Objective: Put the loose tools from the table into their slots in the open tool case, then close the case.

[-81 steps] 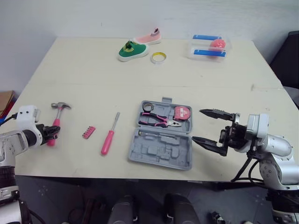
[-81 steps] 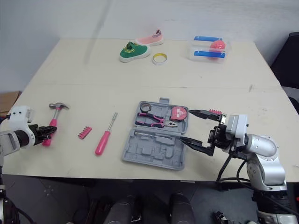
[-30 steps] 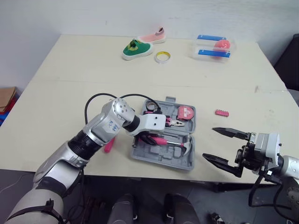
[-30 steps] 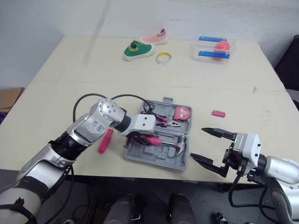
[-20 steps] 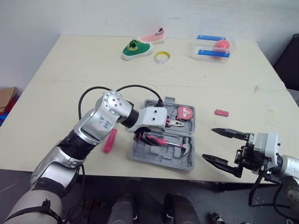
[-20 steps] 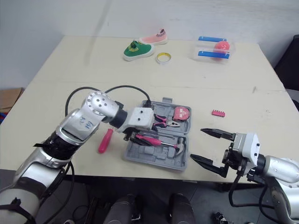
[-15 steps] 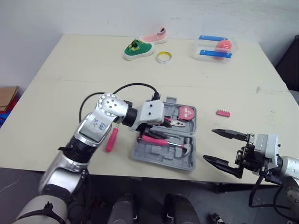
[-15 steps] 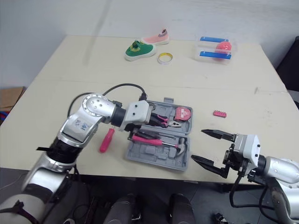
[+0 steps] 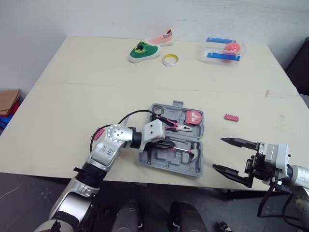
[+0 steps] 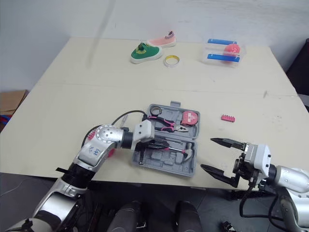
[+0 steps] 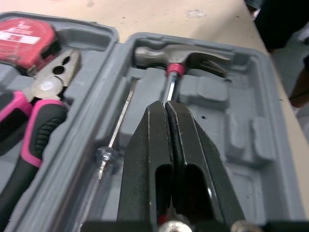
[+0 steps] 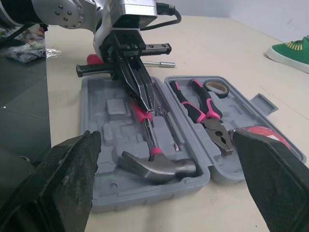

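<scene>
Left wrist view: left gripper point(image 11: 167, 105) pinched closed along hammer point(image 11: 179, 58) shaft, head pointing away; right gripper point(image 9: 218, 153) spread, nearer hammer head.

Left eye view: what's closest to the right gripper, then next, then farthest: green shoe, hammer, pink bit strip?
1. Hammer, in the case, left of the right gripper.
2. Pink bit strip, on the table beyond it.
3. Green shoe, far across the table, leftward.

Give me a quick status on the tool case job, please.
Left gripper shut, tips over the hammer seated in the tool case. Right gripper open, beside the case. Bit holder and screwdriver loose outside it.
</scene>
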Robot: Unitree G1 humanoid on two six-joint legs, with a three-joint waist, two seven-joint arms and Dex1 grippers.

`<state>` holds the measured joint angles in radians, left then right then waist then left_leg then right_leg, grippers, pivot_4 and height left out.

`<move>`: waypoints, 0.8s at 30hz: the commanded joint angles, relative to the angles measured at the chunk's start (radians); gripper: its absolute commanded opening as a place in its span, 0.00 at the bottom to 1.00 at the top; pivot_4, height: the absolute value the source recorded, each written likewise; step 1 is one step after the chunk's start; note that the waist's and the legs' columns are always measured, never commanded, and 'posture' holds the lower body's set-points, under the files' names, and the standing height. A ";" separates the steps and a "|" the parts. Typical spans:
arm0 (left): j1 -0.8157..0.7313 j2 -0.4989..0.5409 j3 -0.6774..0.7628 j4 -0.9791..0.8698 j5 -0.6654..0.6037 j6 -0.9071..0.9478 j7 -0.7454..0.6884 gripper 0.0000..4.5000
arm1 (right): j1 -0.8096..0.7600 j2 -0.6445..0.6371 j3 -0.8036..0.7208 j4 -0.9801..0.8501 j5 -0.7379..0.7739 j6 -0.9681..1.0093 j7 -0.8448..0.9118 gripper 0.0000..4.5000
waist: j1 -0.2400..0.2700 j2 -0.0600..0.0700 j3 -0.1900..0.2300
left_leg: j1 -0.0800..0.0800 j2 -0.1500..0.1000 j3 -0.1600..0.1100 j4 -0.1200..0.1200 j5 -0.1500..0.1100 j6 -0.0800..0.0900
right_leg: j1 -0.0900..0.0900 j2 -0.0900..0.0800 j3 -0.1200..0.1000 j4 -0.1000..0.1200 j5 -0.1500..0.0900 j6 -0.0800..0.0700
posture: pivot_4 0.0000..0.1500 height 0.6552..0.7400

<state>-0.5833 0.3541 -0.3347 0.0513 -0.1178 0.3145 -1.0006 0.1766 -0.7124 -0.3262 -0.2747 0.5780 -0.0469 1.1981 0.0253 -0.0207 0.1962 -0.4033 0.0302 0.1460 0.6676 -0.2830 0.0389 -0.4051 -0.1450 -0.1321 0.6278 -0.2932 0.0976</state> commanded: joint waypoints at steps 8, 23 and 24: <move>0.047 0.051 -0.067 -0.001 0.053 0.050 -0.004 0.00 | 0.008 0.009 -0.008 0.053 0.002 -0.076 0.051 1.00 | -0.001 0.002 -0.002 | 0.006 0.000 0.000 -0.001 -0.001 0.000 | 0.007 -0.001 -0.001 -0.002 0.000 0.000 | 1.00 1.00; 0.029 0.062 -0.225 0.084 0.168 0.263 0.036 0.00 | 0.010 0.020 -0.008 0.125 -0.006 -0.136 0.078 1.00 | 0.001 0.011 -0.025 | 0.024 0.003 -0.004 -0.003 -0.016 0.001 | 0.030 -0.005 0.003 -0.012 0.000 0.000 | 1.00 1.00; 0.036 0.058 -0.229 0.099 0.169 0.264 0.043 0.00 | 0.008 0.021 -0.005 0.127 -0.008 -0.138 0.077 1.00 | 0.000 0.012 -0.027 | 0.027 0.003 -0.004 -0.004 -0.017 0.001 | 0.033 -0.005 0.003 -0.014 0.000 -0.001 | 1.00 1.00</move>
<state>-0.6185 0.3897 -0.4612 0.0340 -0.0380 0.4877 -0.9747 0.1878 -0.6968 -0.3227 -0.1452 0.5685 -0.1691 1.2733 0.0256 -0.0086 0.1687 -0.3724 0.0346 0.1423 0.6629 -0.3011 0.0393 -0.3684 -0.1490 -0.1294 0.6113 -0.2937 0.0970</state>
